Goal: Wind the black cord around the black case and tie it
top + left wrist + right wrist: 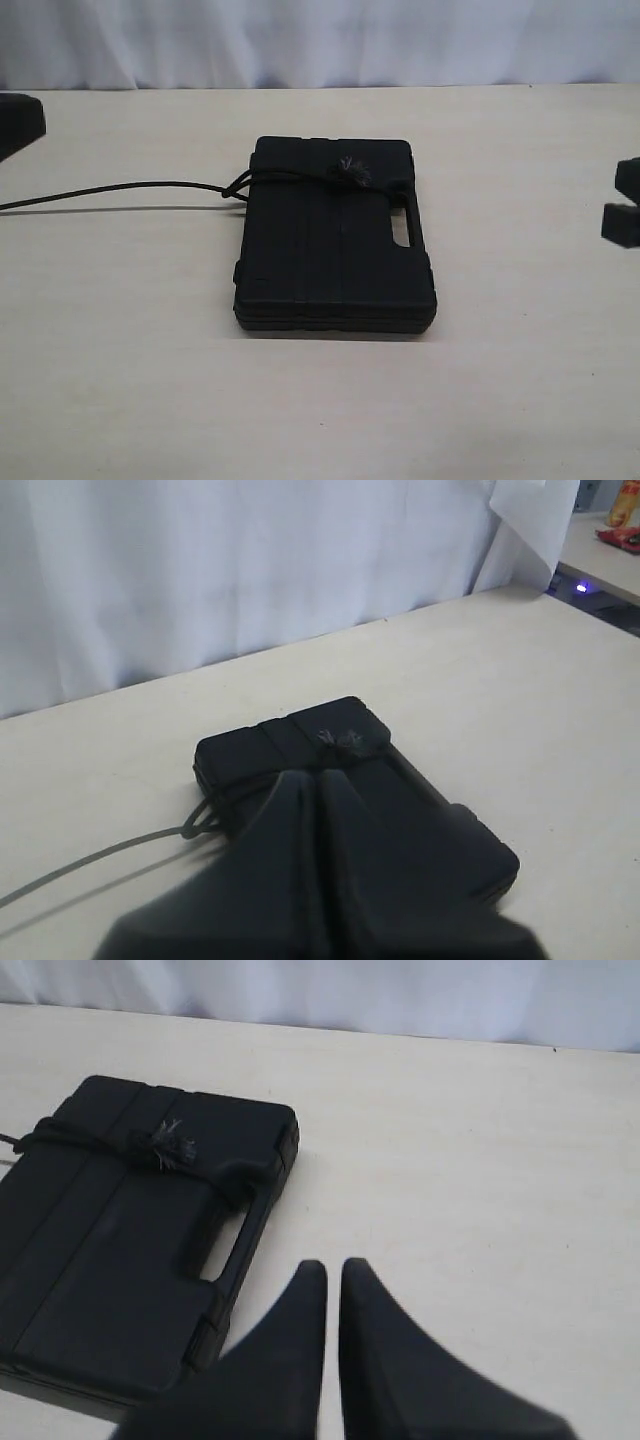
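either side of the black case [335, 240], left fingers [285, 820] and right fingers [305, 1305] sit closed, empty.

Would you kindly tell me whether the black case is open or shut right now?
Shut. The black case lies flat, lid down on its base along the front edge, and the black cord crosses its lid.

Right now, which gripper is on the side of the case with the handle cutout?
The right gripper, shut, facing the handle cutout of the black case; the left gripper sits on the opposite side, where the black cord trails off.
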You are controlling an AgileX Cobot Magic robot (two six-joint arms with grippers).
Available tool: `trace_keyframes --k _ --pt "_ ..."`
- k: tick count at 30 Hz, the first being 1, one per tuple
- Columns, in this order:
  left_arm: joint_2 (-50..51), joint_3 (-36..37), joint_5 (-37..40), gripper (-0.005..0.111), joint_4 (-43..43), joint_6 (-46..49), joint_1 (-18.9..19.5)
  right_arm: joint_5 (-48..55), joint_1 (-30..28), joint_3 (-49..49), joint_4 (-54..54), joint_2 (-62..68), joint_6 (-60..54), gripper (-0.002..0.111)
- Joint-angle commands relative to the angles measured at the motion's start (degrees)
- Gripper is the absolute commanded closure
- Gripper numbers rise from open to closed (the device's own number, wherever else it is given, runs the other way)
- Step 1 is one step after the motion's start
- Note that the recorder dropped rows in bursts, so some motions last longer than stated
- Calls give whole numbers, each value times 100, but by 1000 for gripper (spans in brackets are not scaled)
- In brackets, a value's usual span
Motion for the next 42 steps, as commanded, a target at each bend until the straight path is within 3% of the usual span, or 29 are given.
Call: trace_keyframes --k 1,16,20,26,27,30,35,42 --pt "-227 37 -137 107 -66 18 -7 -48 -7 306 -55 -360 -32 104" --pt "-227 37 -137 107 -66 18 -7 -194 45 628 -55 -866 -32 104" --pt "-227 37 -137 107 -66 18 -7 -513 45 1358 -10 -1619 -22 104" --pt "-227 37 -137 107 -66 18 -7 -2154 45 2980 97 -3070 -36 104" --pt "-227 37 -137 107 -66 18 -7 -891 33 2980 70 -3876 -36 104" --pt "-271 37 -88 107 -66 18 -7 -228 -235 2980 -132 -4353 -83 104" --pt "-311 26 -122 107 -71 18 -7 -104 -939 2980 -213 -4353 -332 104" --pt "-326 26 -120 107 -72 18 -7 -6 -863 2980 -187 -4353 -332 104"
